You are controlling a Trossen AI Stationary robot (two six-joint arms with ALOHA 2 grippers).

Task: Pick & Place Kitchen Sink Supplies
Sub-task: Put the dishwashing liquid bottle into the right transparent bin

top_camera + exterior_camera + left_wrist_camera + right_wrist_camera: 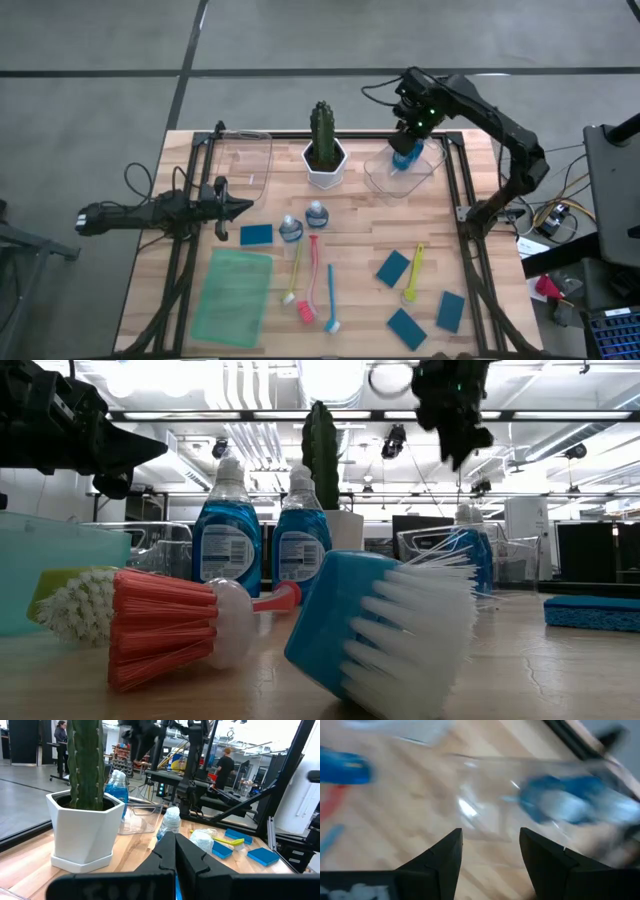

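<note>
My right gripper [407, 138] hangs open above a clear bin [399, 172] at the table's far right, with nothing between its fingers [451, 854]. Two blue bottles sit in that bin. Two more blue bottles [290, 228] [316, 213] stand upright at mid-table. Four thin brushes lie flat nearer the front: a lime one [295, 272], a pink one [309, 282], a blue one [331, 297] and a yellow one [413, 273]. Teal sponges [256, 235] [393, 268] [451, 311] lie flat. My left gripper [238, 208] waits shut at the table's left, pointing level.
A cactus in a white pot [323, 160] stands at the far middle, just left of the bin. A second clear bin [246, 160] sits at the far left. A green tray [233, 293] lies near the front left. Black frame rails [455, 200] run along both sides.
</note>
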